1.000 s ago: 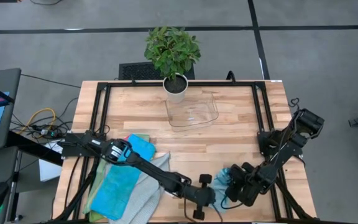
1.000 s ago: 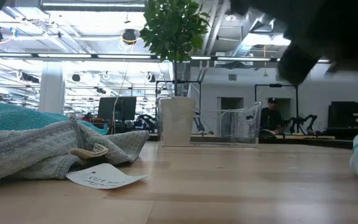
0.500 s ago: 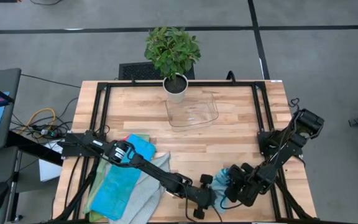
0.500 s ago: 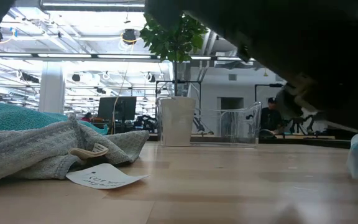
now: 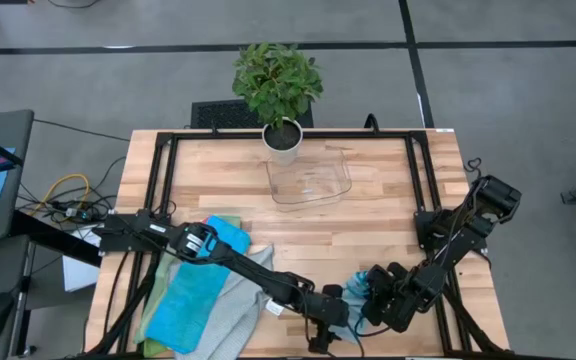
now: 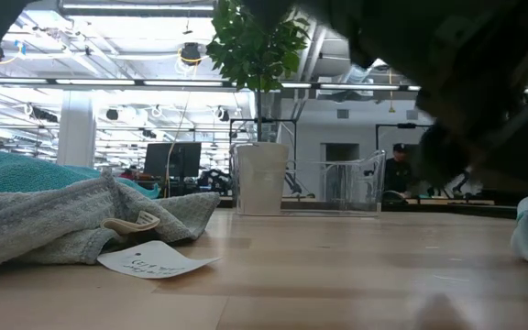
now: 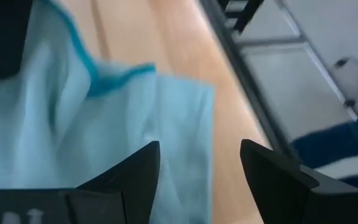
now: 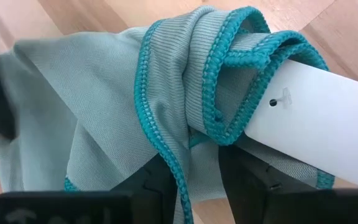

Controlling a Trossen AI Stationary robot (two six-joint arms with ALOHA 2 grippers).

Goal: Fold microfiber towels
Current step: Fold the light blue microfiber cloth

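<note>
Two arms meet at the near edge of the wooden surface (image 5: 368, 230), both over one light grey towel (image 8: 104, 106) with teal edging. From the left wrist view, the left gripper (image 7: 197, 171) has its fingers apart, hovering just above the flat cloth with nothing between them. The right gripper (image 8: 194, 177) is clamped on a bunched fold of that same towel, whose white tag (image 8: 316, 134) sticks out beside the teal hem. Over on the left side lies a heap of the other towels, a bright blue one (image 5: 193, 295) on top of a grey one (image 6: 71, 225), with a loose paper tag (image 6: 154, 261) in front. A potted plant (image 5: 280, 95) and a clear plastic tray (image 5: 310, 180) sit at the far edge.
</note>
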